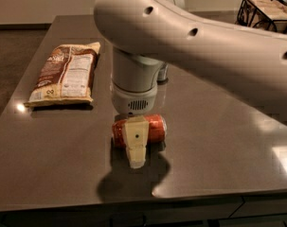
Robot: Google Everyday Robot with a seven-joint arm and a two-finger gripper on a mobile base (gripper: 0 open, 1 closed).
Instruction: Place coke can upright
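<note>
The coke can (pixel 155 127) is red-orange and lies on its side on the dark grey table (pixel 219 145), long axis running left to right, near the front edge. My gripper (pixel 136 144) hangs straight down over it from the big white arm. Its near cream finger (pixel 136 138) crosses the front of the can, slightly left of the can's middle, with its tip at the table. The far finger is hidden behind the can. The jaws stand apart with the can between them.
A brown and white snack bag (pixel 65 74) lies flat at the back left. A slim grey can (pixel 162 73) stands behind the wrist, mostly hidden. A black wire rack (pixel 266 11) is beyond the table at the top right. The table's front edge is close below the gripper.
</note>
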